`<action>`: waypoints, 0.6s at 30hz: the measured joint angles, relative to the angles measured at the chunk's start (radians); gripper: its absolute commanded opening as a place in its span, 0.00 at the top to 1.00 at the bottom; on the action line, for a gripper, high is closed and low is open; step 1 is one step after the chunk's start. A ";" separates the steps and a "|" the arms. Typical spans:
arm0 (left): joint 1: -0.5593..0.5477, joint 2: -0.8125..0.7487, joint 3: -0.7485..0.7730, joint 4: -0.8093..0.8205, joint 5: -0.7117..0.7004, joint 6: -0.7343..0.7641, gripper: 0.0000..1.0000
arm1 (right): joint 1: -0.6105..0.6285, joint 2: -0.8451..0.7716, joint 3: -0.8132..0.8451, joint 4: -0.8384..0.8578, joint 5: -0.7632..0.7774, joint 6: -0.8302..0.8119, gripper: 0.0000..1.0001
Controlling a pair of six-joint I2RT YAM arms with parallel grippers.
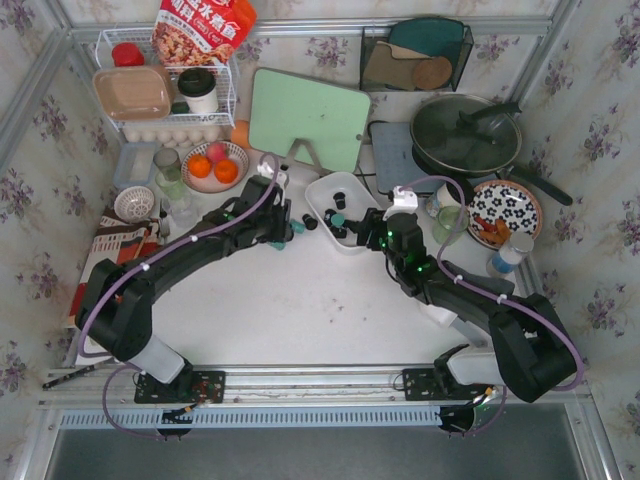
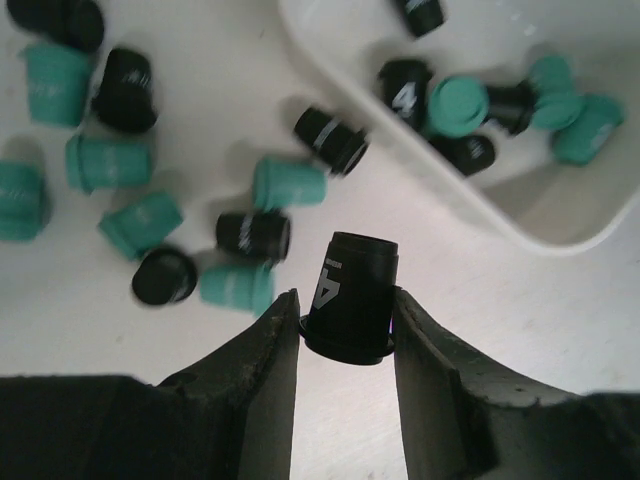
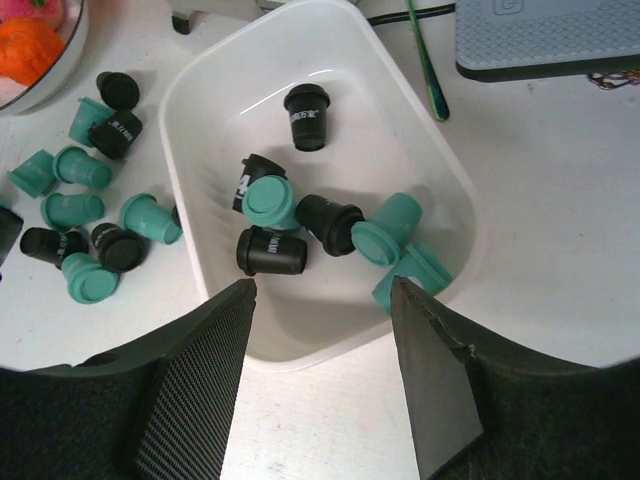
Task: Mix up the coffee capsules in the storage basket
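Seven capsules (image 3: 268, 200), by your right wrist view, lie in the basket (image 3: 450, 170): four black and three teal. Six are bunched in the half nearest your right gripper (image 3: 322, 290), and one black one lies apart toward the far end. The basket sits on the worktop (image 1: 300, 310) about midway between its left and right edges, somewhat nearer the far edge, just in front of the green board (image 1: 310, 115).

Your left gripper (image 2: 345, 312) is pinching a black capsule (image 2: 352, 268). A finger presses each side, the wide rim faces the camera and a white "4" shows on its wall. It sits over bare worktop just outside the basket, on the side toward the left edge; it is clear of the surface.

About eleven more capsules lie loose on the worktop beyond it, teal and black mixed. Most are on their sides, some touching, and all are outside the basket toward the left edge.

Your right gripper hangs over the basket's near rim, jaws spread wide with nothing between them. A bowl (image 1: 240, 157) of oranges stands toward the far left corner.
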 measured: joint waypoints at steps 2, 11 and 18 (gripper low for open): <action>-0.002 0.034 0.041 0.033 0.027 -0.012 0.60 | 0.000 -0.008 -0.014 0.012 0.018 0.000 0.36; -0.017 0.293 0.301 0.145 0.129 -0.064 0.56 | 0.000 -0.066 -0.067 0.060 0.072 0.001 0.36; -0.049 0.394 0.383 0.152 0.149 -0.065 0.07 | 0.000 -0.089 -0.077 0.091 0.076 0.008 0.36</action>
